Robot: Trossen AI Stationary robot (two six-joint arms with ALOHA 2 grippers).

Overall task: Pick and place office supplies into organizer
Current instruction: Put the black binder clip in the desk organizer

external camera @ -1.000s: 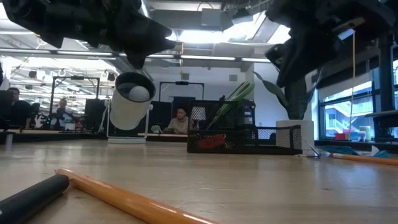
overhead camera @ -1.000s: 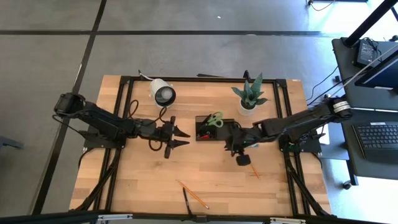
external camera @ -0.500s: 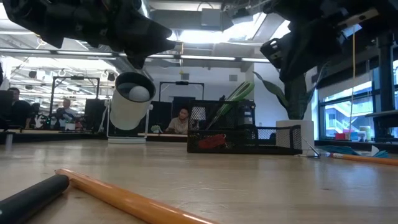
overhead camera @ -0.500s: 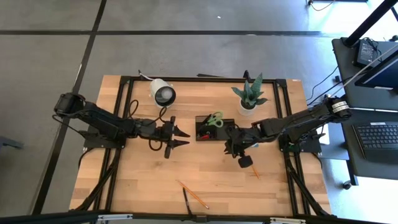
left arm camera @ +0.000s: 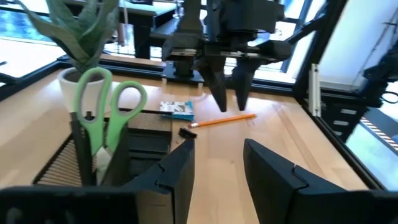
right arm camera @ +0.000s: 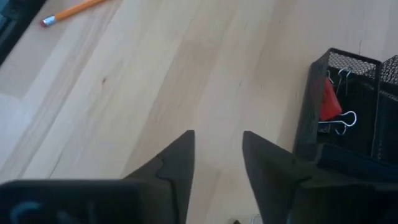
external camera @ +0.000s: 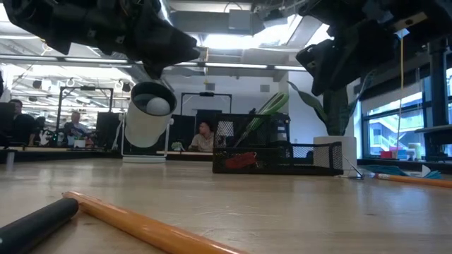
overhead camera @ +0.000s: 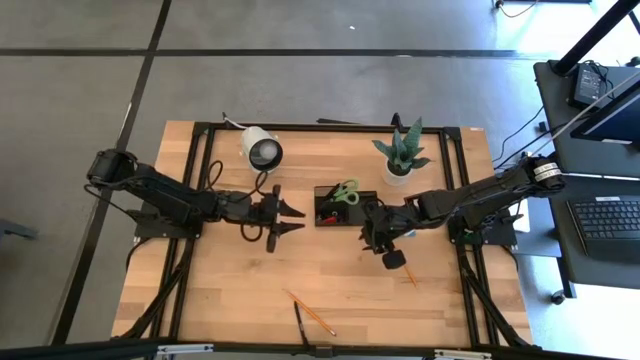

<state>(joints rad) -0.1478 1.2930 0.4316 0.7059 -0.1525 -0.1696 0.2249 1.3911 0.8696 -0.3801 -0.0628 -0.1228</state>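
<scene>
- The far compartments of the organizer [overhead camera: 345, 203] are lying partly under the right end effector [overhead camera: 378, 226] in the high view, so what they are holding is not showing there.
- The tip of the pen [overhead camera: 300, 326] is getting cut off at the tabletop's [overhead camera: 230, 290] near edge; in the low view it is reading only as a dark blurred bar.
- The organizer is sitting just beside the right end effector and between the two end effectors, holding green-handled scissors [left arm camera: 102, 106] standing upright, a red item [right arm camera: 329, 99] and silver-looped clips [right arm camera: 339, 121].
- An orange pencil [overhead camera: 310, 313] is lying well apart from both end effectors, beside the pen; another pencil [left arm camera: 221, 120] and a small blue pad [left arm camera: 176, 109] are lying near the right end effector.
- The left end effector [overhead camera: 290, 220] is hovering with fingers spread, empty.
- The right end effector is hanging with fingers spread, gripping nothing.
</scene>
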